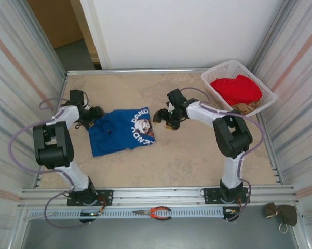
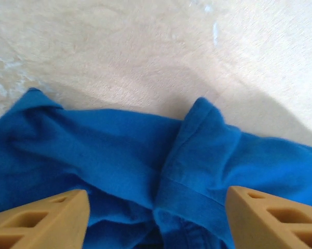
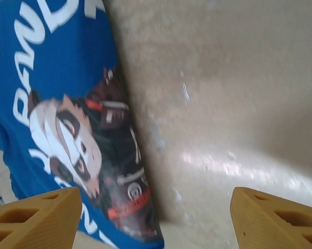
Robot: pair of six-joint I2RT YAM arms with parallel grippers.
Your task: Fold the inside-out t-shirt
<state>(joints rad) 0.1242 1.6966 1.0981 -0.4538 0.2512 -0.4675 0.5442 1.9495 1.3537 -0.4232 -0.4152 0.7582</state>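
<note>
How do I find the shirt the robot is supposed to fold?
Look at the beige stone-look table. Left of its middle lies a rumpled royal-blue cotton t-shirt. Unlike the red garment in the white plastic basket at the far right corner, it is blue, with white lettering and a cartoon face.

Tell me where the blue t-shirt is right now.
In the top view the blue t-shirt lies on the table, left of centre, between the left tool at its left edge and the right tool beside its printed right edge.
</note>
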